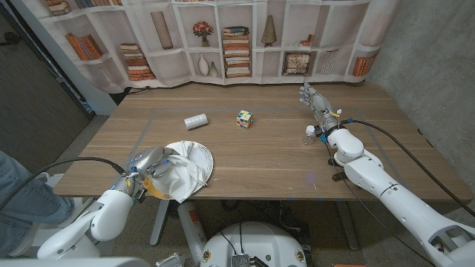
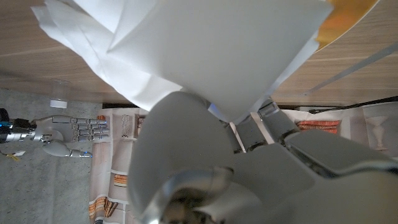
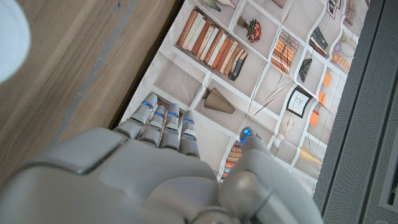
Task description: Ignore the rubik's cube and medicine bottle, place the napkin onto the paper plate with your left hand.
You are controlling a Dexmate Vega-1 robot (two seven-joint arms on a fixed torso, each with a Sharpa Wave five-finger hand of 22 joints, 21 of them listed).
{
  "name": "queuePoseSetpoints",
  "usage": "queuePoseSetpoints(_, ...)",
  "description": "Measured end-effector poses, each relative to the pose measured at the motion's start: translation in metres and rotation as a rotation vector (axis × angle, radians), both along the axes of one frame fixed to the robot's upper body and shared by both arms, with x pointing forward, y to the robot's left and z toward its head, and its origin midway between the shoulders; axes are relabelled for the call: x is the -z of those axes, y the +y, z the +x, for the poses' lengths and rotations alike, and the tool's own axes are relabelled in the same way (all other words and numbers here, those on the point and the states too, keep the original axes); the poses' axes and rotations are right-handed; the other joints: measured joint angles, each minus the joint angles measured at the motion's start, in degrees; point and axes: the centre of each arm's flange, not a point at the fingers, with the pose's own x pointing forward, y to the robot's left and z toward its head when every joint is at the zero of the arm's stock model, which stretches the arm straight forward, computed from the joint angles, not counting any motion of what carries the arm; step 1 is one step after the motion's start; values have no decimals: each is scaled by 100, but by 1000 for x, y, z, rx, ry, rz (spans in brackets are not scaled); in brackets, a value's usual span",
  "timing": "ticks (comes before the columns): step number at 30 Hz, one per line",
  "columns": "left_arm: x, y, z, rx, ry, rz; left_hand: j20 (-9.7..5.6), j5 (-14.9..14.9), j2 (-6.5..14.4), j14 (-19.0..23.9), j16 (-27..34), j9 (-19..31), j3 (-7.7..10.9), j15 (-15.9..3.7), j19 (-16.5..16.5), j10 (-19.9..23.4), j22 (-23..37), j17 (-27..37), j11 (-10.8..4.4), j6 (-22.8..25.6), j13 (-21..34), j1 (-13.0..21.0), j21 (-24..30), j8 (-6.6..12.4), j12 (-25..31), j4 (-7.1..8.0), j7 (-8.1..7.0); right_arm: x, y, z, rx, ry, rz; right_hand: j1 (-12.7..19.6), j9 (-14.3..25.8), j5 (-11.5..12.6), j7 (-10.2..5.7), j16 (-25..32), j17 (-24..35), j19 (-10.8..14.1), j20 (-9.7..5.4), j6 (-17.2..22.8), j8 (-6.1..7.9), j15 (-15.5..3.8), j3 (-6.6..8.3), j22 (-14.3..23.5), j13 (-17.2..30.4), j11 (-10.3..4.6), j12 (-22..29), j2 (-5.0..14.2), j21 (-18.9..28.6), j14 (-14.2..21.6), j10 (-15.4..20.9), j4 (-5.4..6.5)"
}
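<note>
The napkin is being grasped by the left hand and draped over the paper plate just beyond it, for release there.

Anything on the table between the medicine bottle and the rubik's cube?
Nothing: in the head view only bare wood separates the medicine bottle, lying on its side, from the rubik's cube.
</note>
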Motion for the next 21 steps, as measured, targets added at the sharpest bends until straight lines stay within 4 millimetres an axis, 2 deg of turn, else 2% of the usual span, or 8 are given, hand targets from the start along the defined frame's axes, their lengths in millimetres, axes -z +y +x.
queuePoseSetpoints(4,4,-1,0,4,11,7,-4,0,-13,-26,-76,-4,-9,0,-78,-7,7,-13,-6,-30,0,-13,0,0,-13,9,-30,0,0,0,-2,3,-3,0,0,0,0,0,0,0,0,0,0,0,0,0,0,0,0,0,0,0,0,0)
queuePoseSetpoints(7,7,1,0,-8,13,-7,11,0,-43,-167,-185,-27,-31,23,-283,-31,7,-83,-30,-58,-15,-132,-21,0,-89,35,-87,3,2,1,-6,9,-7,0,0,0,0,0,0,0,0,0,0,0,0,0,0,0,0,0,0,0,0,0)
queuePoseSetpoints(14,12,3,-2,-30,18,-6,451,50,-85,-644,-576,-80,-61,100,-1192,-207,-1,-356,-206,-166,-62,-430,-327,0,-336,147,-331,4,4,1,-9,13,-12,0,0,0,0,0,0,0,0,0,0,0,0,0,0,0,0,0,0,0,0,0)
queuePoseSetpoints(16,12,3,-2,-33,17,-5,512,64,-109,-751,-641,-104,-55,110,-1331,-252,-9,-400,-246,-214,-79,-483,-383,-27,-402,169,-379,3,4,1,-9,13,-13,0,0,0,0,0,0,0,0,0,0,0,0,0,0,0,0,0,0,0,0,0)
queuePoseSetpoints(21,12,4,-3,-42,12,-2,605,83,-122,-922,-721,-132,-78,127,-1463,-463,-10,-466,-230,-318,-106,-589,-428,-85,-506,192,-482,4,4,1,-10,14,-14,0,0,0,0,0,0,0,0,0,0,0,0,0,0,0,0,0,0,0,0,0)
